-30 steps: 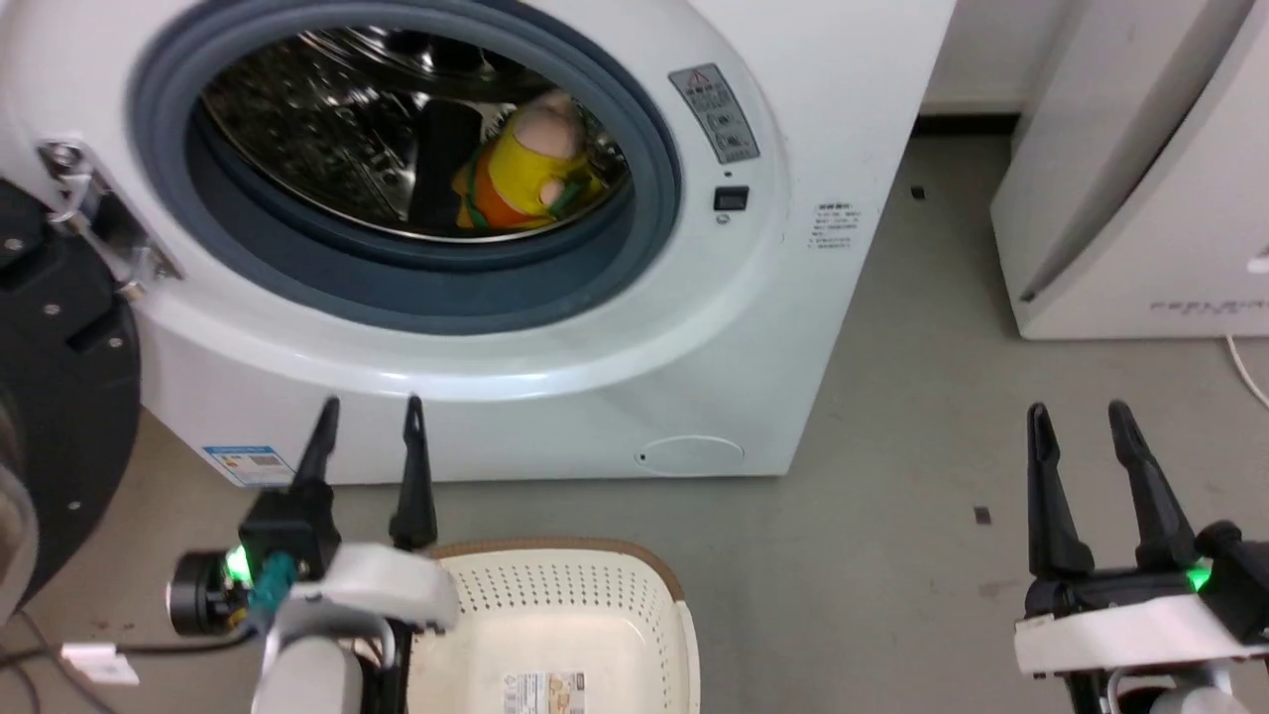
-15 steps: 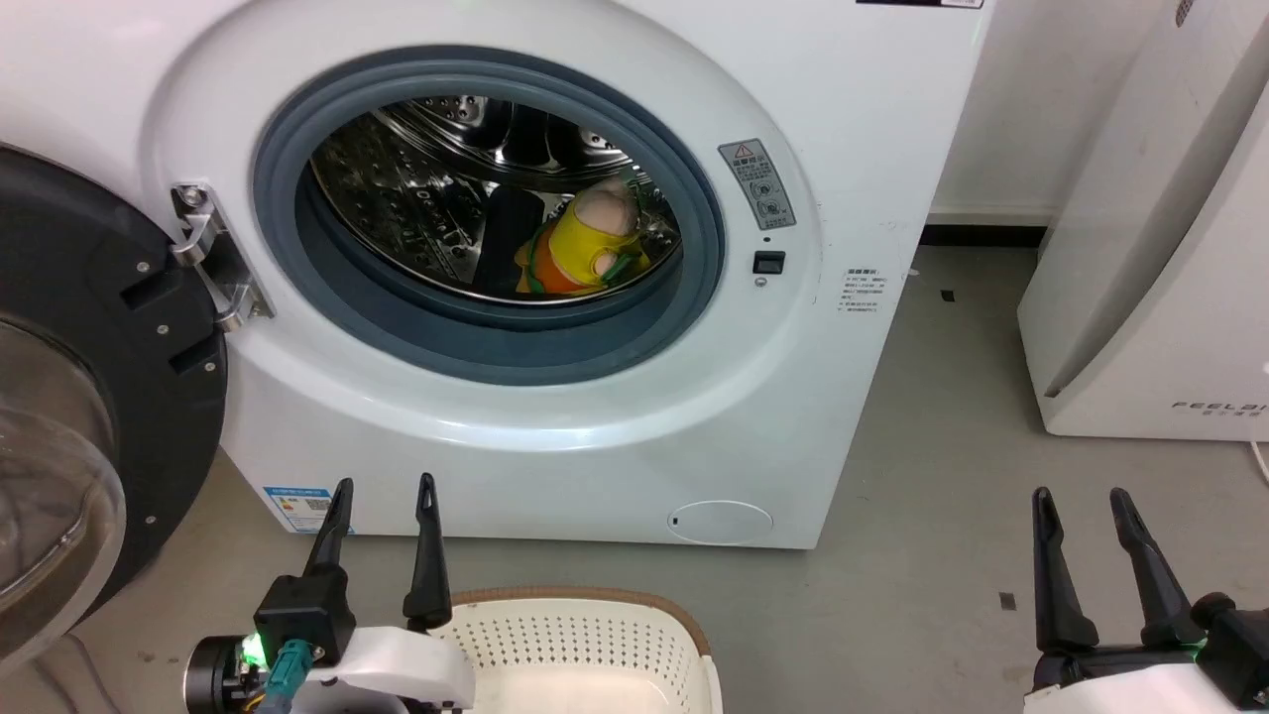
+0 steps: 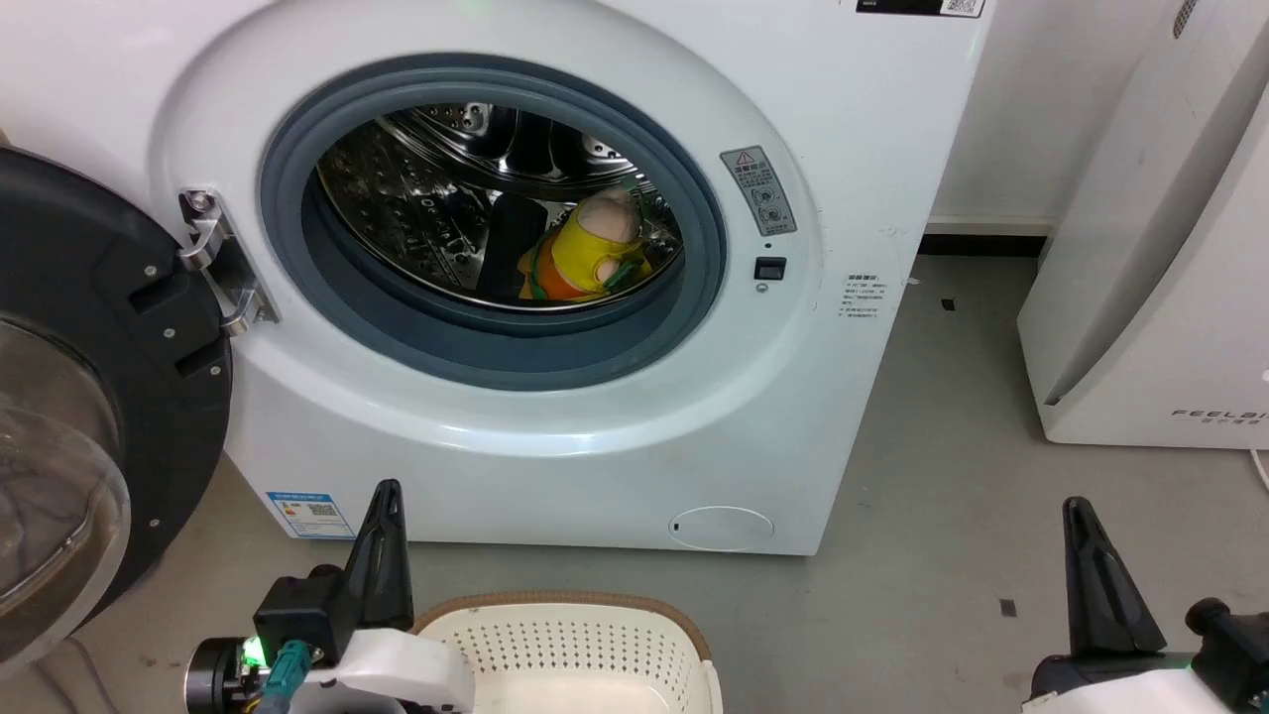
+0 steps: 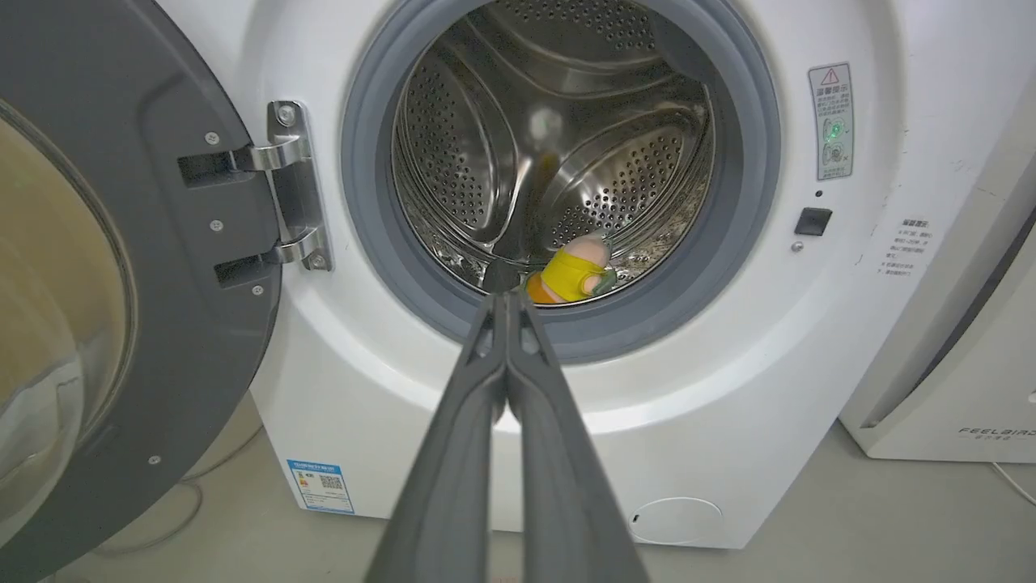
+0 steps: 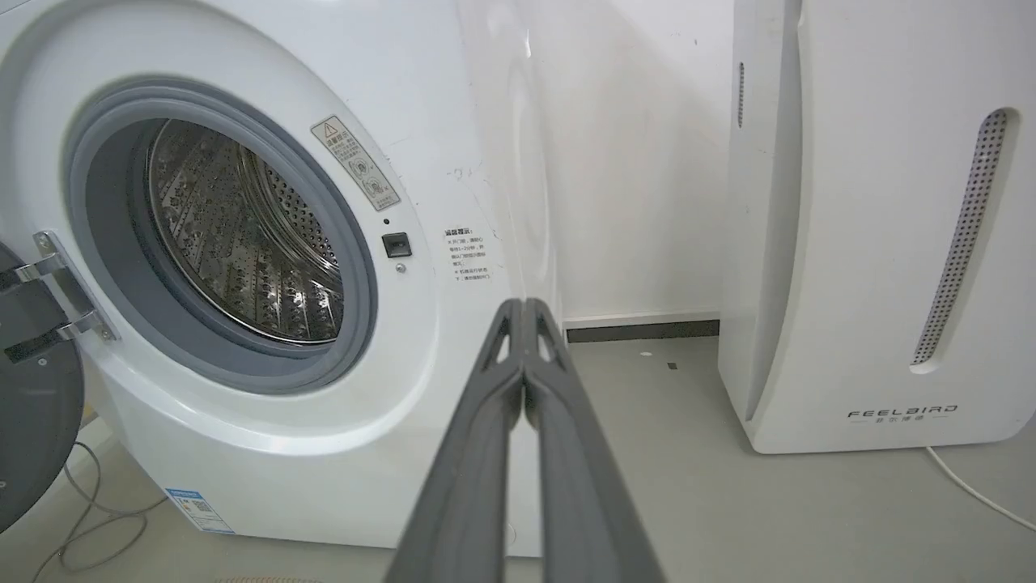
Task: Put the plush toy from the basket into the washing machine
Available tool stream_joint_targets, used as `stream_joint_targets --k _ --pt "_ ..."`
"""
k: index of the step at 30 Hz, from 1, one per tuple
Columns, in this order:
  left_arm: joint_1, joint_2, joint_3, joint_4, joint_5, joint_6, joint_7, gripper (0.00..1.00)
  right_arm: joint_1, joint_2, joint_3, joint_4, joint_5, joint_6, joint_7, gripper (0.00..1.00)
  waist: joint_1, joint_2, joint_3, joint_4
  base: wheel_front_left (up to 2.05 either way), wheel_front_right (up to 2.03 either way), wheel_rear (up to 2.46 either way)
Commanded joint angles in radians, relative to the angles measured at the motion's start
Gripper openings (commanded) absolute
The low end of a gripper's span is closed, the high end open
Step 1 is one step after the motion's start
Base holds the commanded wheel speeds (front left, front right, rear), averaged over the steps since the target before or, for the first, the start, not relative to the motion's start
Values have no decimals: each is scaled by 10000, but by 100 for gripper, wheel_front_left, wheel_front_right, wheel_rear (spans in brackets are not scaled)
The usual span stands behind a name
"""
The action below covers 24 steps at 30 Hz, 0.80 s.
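Bright, even indoor light; only a soft shadow under the washing machine point(image 3: 555, 476). Steel drum point(image 4: 502, 162) throws hard glints. Wrist views bow lines at the edges, and the left gripper point(image 4: 507, 301) looks soft up close, probably defocus.

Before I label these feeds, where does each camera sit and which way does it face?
Head view: on the head, looking down at the washing machine, the basket, left gripper and right gripper.
Left wrist view: low, facing the drum and plush toy past its shut fingers.
Right wrist view: low, facing the machine's front and FEELBIRD appliance past shut fingers.
Shared: head and left wrist show the plush toy.
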Motion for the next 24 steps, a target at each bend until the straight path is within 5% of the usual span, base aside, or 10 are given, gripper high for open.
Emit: stream_joint_targets --k 1,24 --pt "17 0 16 -73 60 -32 68 0 -37 0 31 -14 -102 0 88 0 1 -1 0 -9 0 0 0" --pt "75 2 118 -343 277 -158 518 0 -169 -1 166 -72 -473 -2 540 0 1 -1 -17 -86 0 0 0"
